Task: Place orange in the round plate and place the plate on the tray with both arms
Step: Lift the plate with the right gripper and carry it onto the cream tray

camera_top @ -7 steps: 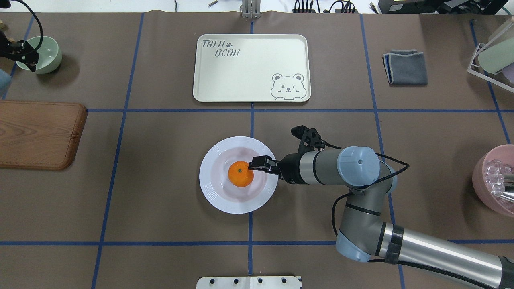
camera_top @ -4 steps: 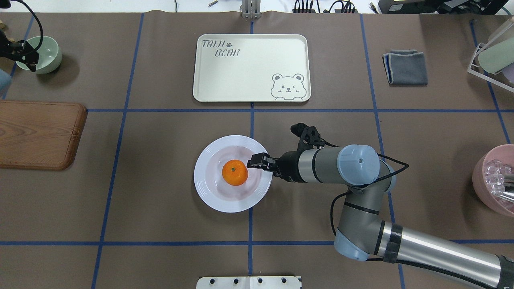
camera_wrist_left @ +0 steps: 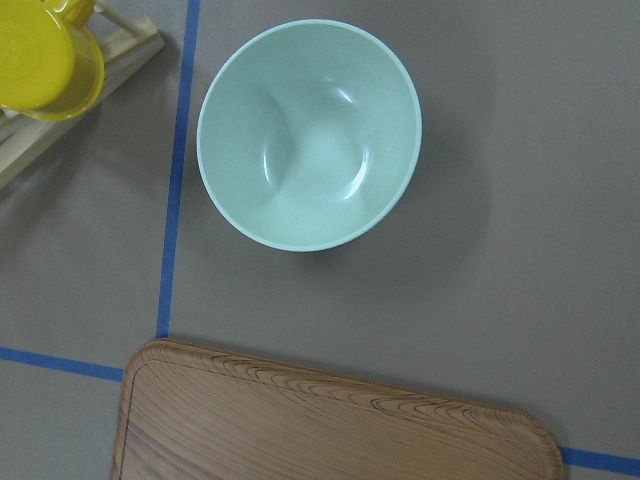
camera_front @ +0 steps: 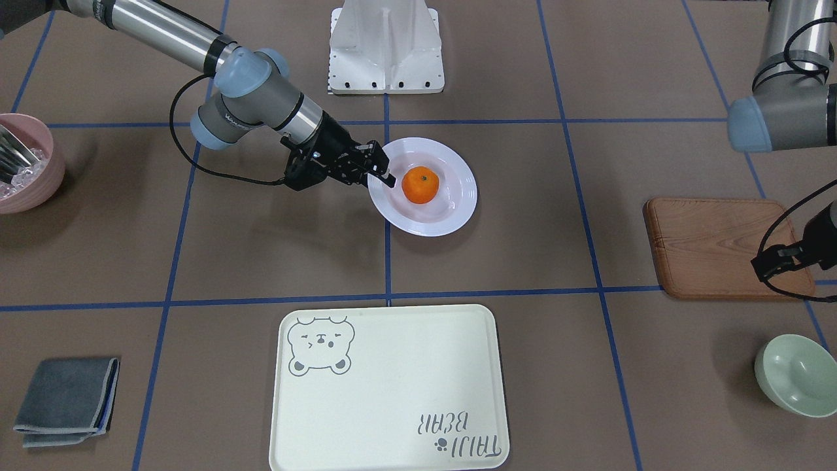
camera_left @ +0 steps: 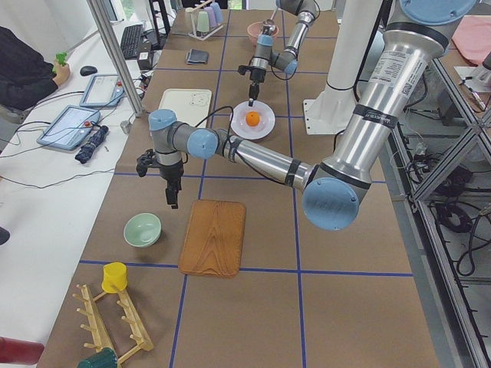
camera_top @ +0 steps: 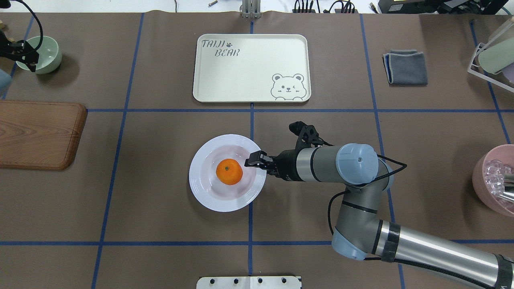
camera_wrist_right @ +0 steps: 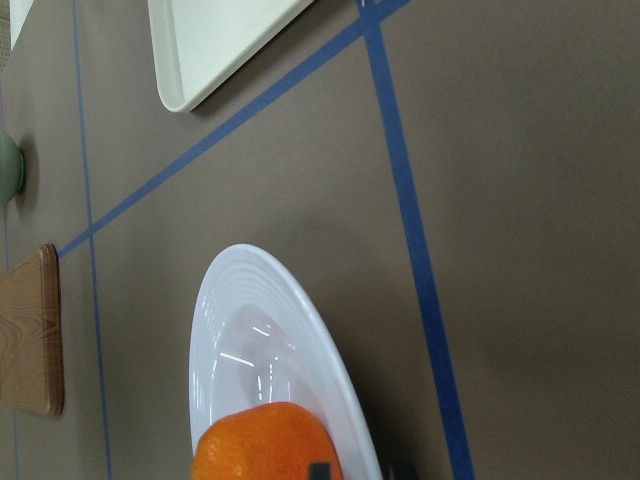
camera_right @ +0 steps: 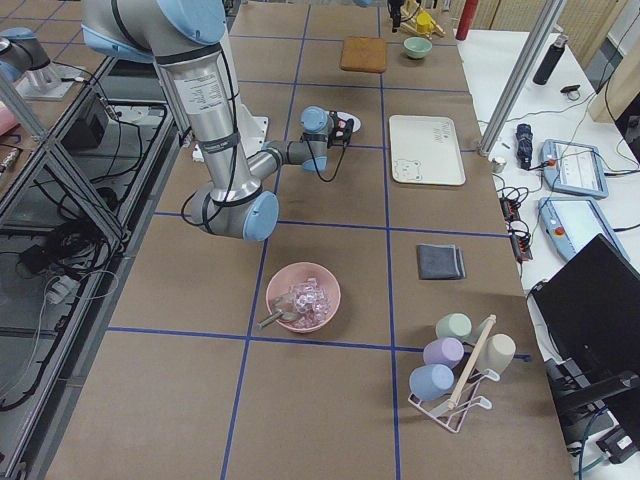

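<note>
The orange [camera_top: 229, 171] lies in the middle of the round white plate [camera_top: 200, 188] at the table's centre. My right gripper [camera_top: 253, 159] comes in low from the right and is closing on the plate's right rim, one finger inside the rim and one outside. In the front view it is closing on the rim [camera_front: 382, 175] beside the orange [camera_front: 420, 185]. The cream bear tray [camera_top: 249, 68] lies beyond the plate with nothing on it. My left gripper [camera_top: 30, 62] hangs at the far left over the green bowl [camera_top: 44, 54]. Its jaws are open.
A wooden board [camera_top: 36, 134] lies at the left edge. A folded grey cloth [camera_top: 405, 67] lies right of the tray. A pink bowl [camera_top: 496, 180] and a cup rack [camera_top: 492, 56] stand at the right edge. Bare table separates plate and tray.
The plate with the orange has slid to the left and slightly away, together with my right gripper on its rim. The left arm has stayed put.
</note>
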You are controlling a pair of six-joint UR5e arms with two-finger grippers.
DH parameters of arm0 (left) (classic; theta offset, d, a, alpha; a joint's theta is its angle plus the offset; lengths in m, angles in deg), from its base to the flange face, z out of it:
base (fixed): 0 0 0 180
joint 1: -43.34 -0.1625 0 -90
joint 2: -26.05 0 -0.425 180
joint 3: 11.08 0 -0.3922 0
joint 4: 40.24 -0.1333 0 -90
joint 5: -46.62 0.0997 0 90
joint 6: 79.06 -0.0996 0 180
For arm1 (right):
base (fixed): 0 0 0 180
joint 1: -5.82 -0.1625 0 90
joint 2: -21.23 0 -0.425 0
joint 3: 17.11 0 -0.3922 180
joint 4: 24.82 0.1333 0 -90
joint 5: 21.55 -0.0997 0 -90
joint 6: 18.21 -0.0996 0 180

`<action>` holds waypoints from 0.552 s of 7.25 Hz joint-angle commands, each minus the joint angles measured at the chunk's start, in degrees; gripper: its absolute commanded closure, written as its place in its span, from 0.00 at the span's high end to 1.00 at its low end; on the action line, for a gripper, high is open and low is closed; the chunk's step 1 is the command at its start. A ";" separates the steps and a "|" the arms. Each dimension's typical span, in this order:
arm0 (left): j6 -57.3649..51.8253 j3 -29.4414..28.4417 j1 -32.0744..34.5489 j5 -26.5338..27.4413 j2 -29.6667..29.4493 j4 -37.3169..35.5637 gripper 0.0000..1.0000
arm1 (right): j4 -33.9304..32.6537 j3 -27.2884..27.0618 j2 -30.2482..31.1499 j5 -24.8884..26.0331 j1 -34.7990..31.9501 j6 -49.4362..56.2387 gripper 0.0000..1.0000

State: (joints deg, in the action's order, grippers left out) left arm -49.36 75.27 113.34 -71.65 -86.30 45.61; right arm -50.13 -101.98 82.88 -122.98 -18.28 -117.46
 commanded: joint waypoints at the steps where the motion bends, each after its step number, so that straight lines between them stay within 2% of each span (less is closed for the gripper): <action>1: 0.00 -0.65 -0.04 0.76 -0.76 -0.07 0.98 | 0.70 -0.04 -0.30 0.70 -0.06 -0.51 0.01; 4: 0.00 -0.48 0.05 1.54 -0.85 -0.07 0.98 | 5.43 -0.21 -0.48 2.28 -0.06 -4.27 0.00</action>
State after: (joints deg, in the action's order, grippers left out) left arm -49.39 74.73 113.35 -70.67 -87.12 45.54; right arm -46.45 -102.06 82.47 -121.38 -18.34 -120.09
